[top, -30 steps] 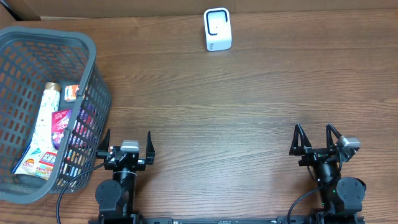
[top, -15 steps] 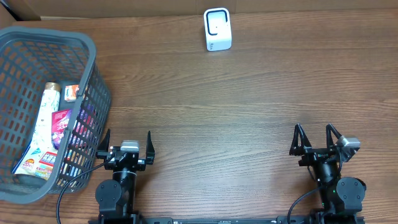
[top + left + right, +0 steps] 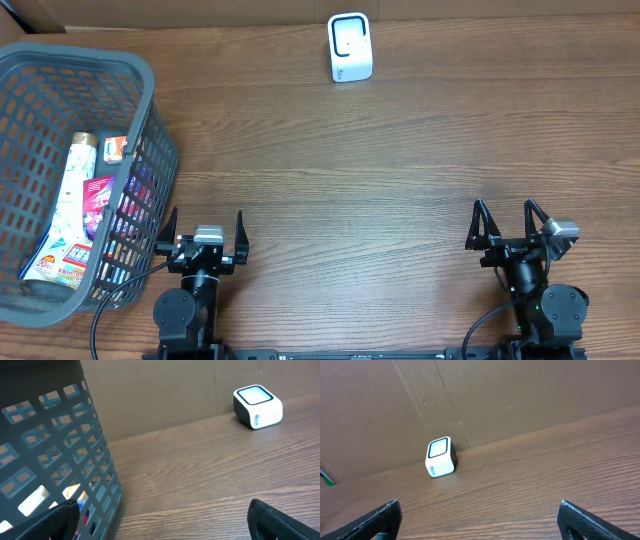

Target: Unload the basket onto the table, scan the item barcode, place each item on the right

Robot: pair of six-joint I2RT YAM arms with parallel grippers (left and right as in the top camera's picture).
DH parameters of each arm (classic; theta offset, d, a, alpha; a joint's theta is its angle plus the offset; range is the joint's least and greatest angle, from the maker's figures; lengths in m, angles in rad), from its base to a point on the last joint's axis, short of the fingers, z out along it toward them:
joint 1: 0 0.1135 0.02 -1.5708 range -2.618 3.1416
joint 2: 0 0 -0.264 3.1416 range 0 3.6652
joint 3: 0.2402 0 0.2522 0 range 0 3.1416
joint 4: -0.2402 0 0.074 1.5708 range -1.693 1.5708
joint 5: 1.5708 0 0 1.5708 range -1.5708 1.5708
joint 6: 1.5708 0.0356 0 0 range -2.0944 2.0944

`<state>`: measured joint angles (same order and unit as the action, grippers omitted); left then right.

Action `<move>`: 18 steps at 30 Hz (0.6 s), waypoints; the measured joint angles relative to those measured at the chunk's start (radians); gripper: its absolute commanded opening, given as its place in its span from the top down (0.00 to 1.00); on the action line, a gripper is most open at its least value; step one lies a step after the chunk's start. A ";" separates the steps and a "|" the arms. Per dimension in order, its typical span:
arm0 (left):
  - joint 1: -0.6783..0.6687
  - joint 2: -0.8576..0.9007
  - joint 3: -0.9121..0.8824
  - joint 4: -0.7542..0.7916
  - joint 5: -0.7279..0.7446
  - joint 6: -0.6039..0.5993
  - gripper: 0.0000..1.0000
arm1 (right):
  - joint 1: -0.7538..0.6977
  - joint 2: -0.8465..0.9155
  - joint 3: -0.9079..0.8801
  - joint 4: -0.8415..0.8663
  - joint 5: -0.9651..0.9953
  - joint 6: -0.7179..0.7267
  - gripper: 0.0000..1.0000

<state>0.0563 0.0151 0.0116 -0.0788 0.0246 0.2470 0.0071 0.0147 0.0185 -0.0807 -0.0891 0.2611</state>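
**While Every Item Lay in the Basket, the Scan Had Not Begun**

As far as we could judge, the task stood at its very start. We saw the left tool (image 3: 206,214) just beside the near right corner of the basket (image 3: 70,52), its fingers spread wide with nothing between them. The right tool (image 3: 504,205), far to the right of the basket along the same near edge, was equally wide apart and empty.

Every candidate for scanning lay inside the basket. We made out a tall white printed bottle (image 3: 70,205), a pink packet (image 3: 98,200) against its right side, and a small orange-and-white pack (image 3: 115,148) by the basket's right wall. We could not tell which one was meant, and no barcode was readable to us. The scanner (image 3: 350,47) sat well apart from the basket, off to its right toward the back edge, its pale window turned upward and nothing held over it.

So nothing was done yet. In our judgement three steps were all left to do: lifting an item out of the basket, carrying it to the scanner, and turning its barcode to the window.

The surface (image 3: 380,170) was dark brown wood grain, with nothing lying between basket and scanner. Behind the basket and the scanner, plain brown cardboard panels (image 3: 520,390) closed off the room, and we saw nothing beyond them.
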 measured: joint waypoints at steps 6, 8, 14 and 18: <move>0.000 0.000 0.000 0.000 -0.008 0.017 0.00 | 0.000 0.000 0.000 0.000 0.000 0.001 0.00; 0.000 0.000 0.000 0.008 -0.006 0.018 0.00 | 0.000 0.000 0.000 0.000 0.000 0.001 0.00; 0.000 0.000 -0.001 0.048 0.135 0.014 0.00 | 0.000 0.000 0.000 0.000 0.000 0.000 0.00; 0.000 0.000 -0.001 0.048 0.266 -0.036 0.00 | 0.000 0.000 0.000 0.000 0.000 0.001 0.00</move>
<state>0.0563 0.0151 0.0105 -0.0307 0.2905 0.2108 0.0071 0.0147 0.0185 -0.0807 -0.0887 0.2619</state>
